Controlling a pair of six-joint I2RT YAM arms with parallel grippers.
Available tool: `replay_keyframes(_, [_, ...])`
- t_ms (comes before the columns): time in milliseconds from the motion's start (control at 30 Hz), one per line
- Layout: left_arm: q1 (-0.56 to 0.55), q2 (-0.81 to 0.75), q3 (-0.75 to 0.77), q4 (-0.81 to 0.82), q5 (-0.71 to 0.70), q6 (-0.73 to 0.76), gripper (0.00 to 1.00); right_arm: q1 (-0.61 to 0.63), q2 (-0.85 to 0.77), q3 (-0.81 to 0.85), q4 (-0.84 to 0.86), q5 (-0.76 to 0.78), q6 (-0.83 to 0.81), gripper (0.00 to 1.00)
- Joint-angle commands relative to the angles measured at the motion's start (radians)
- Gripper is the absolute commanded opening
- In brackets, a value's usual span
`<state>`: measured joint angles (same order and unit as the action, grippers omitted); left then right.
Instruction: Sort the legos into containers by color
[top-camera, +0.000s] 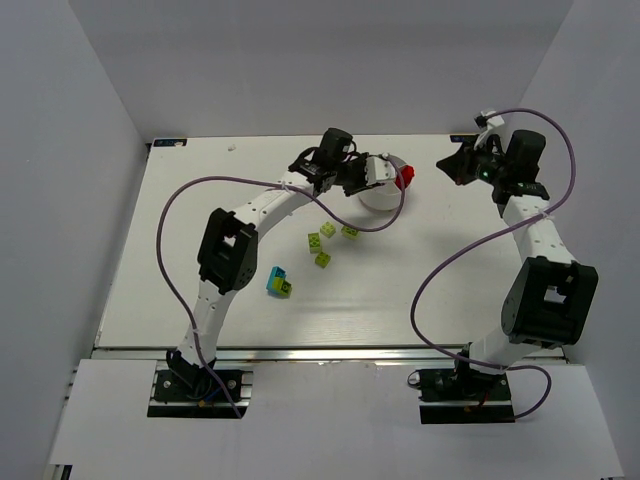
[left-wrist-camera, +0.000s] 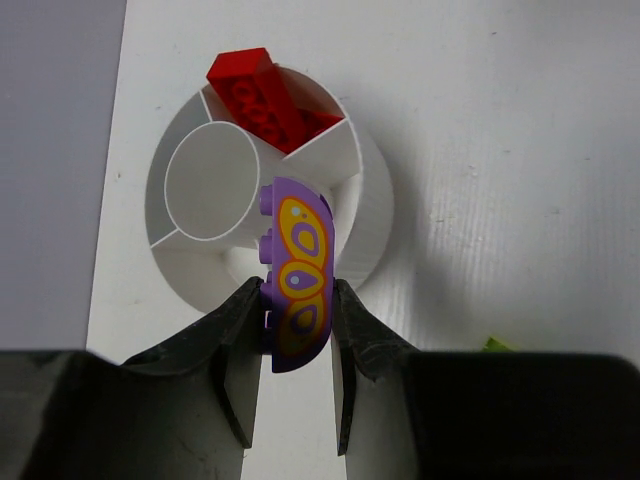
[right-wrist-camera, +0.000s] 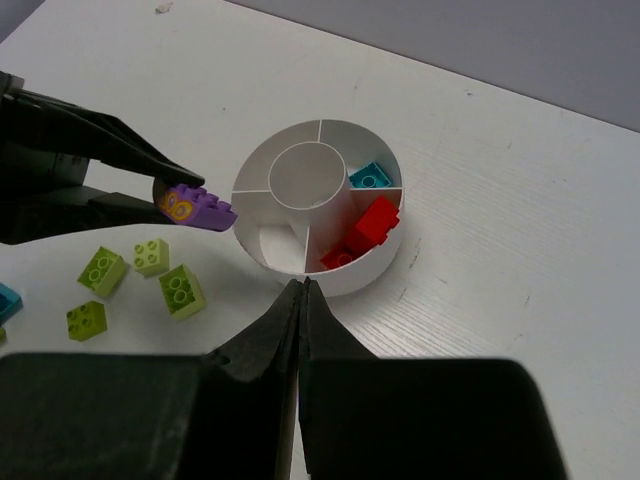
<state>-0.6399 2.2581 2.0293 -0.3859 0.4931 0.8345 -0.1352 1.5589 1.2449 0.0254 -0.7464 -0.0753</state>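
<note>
Lego (left-wrist-camera: 295, 275) between left fingers (left-wrist-camera: 232, 335), near dish (left-wrist-camera: 372, 205)

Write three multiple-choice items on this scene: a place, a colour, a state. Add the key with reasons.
1. Where is the purple rounded plastic brick with yellow markings?
A. in the centre well
B. between the left gripper's fingers
C. in a wedge compartment

2. Which brick colour lies in no compartment of the round white plastic dish?
A. red
B. cyan
C. lime green

3. How do the right gripper's jaws stand?
A. shut, empty
B. open
C. shut on a brick

Key:
1 B, both fingers pinch it by the dish's rim.
2 C, the lime green bricks lie on the table; red bricks and a cyan brick sit in wedges.
3 A, the tips meet with nothing between.
</note>
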Motion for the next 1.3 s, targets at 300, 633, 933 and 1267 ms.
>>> replay_keyframes(300, [-0.017,0.047,0.035,0.139,-0.091,0.095,0.15,-0.004,-0.040,-0.022,0.045,-0.047,0.054,0.04])
replay_keyframes(633, [-0.030,0.069,0.025,0.168,-0.073,0.098,0.19,-0.012,-0.048,-0.042,0.047,-0.045,0.068,0.06])
replay_keyframes(933, [-0.038,0.090,0.023,0.203,-0.079,0.095,0.34,-0.012,-0.048,-0.045,0.047,-0.050,0.068,0.06])
replay_keyframes(1267, [-0.038,0.095,0.008,0.217,-0.090,0.094,0.44,-0.012,-0.049,-0.052,0.054,-0.048,0.092,0.08])
